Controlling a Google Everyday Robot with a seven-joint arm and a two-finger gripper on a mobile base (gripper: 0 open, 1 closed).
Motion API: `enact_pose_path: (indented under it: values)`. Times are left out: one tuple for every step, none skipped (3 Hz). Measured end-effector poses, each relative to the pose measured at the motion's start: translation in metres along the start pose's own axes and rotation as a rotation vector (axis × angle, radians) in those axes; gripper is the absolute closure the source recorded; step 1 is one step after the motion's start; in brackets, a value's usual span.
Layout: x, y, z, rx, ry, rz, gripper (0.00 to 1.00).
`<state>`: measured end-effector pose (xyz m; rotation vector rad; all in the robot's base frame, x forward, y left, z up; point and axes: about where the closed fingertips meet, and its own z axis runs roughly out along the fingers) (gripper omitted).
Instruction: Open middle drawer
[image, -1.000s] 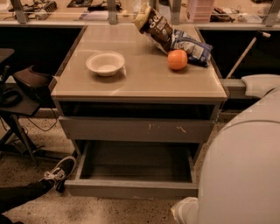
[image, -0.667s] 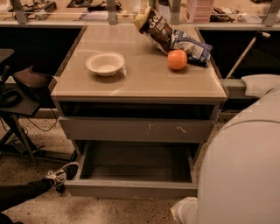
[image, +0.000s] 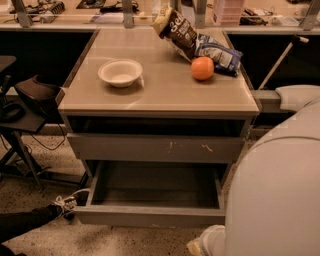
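Reading the cabinet from above. The middle drawer (image: 150, 216) stands well out from the carcass, below the scratched upper front (image: 155, 148). Its inside shows as a dark open tray, and its plain front panel is the part nearest me.

My gripper (image: 202, 244) sits low at the bottom edge of view, just beside the right end of that panel and mostly cut off. It is wide open, but I cannot tell whether it touches the panel. My arm's white housing (image: 280, 185) fills the right side and hides the drawer's right corner.

On the cabinet top (image: 165, 97) are a white bowl (image: 120, 72), an orange (image: 202, 68), a brown snack bag (image: 176, 30) and a blue one (image: 220, 52), none of them involved. A person's foot in a shoe (image: 65, 204) is on the floor near the drawer's left corner.

Judgement: the pull looks finished and the step in hand is letting go. The next move calls for a straight retreat away from the panel, with no sideways brush that could push the drawer back in.
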<state>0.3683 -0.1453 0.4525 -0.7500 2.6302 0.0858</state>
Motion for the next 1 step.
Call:
enact_pose_path:
  values:
    - [0.0000,0.0000,0.0000,0.000,0.000,0.000,0.00]
